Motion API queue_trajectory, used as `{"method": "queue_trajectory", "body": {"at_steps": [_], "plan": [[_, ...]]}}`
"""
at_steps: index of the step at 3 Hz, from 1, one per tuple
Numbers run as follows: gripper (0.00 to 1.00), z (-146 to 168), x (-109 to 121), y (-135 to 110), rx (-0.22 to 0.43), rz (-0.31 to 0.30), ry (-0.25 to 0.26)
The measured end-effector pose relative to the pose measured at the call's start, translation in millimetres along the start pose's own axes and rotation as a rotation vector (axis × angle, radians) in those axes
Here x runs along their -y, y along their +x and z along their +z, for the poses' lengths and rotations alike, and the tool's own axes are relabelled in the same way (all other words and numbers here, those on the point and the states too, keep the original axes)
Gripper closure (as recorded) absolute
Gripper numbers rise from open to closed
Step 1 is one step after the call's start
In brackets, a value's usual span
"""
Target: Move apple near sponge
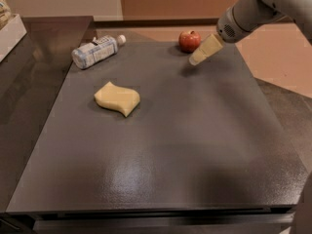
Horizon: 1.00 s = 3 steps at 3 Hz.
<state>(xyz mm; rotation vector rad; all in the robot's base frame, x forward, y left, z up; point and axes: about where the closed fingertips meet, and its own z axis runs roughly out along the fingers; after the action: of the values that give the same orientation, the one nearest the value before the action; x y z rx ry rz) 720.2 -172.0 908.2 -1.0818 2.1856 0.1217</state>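
just beside the apple [189, 41] hovers the gripper [194, 60], not touching it.

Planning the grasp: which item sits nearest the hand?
The small round red apple, just left of the hand at the far edge; the pale yellow sponge and clear plastic bottle lie farther off.

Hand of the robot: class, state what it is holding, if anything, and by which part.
Nothing is held. The hand hangs close beside the apple, not around it; the apple sits on the table.
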Motion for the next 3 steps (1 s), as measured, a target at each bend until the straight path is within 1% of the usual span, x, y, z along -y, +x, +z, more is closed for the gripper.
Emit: {"method": "queue_trajectory", "body": {"at_steps": [1, 2, 3], "plan": [[0.00, 24.7, 11.0, -13.0, 0.054, 0.067, -0.005], [0.00, 44.4, 23.4, -22.4, 0.103, 0.130, -0.020], [0.00, 62.0, 33.9, -32.1, 0.137, 0.178, -0.034]]}}
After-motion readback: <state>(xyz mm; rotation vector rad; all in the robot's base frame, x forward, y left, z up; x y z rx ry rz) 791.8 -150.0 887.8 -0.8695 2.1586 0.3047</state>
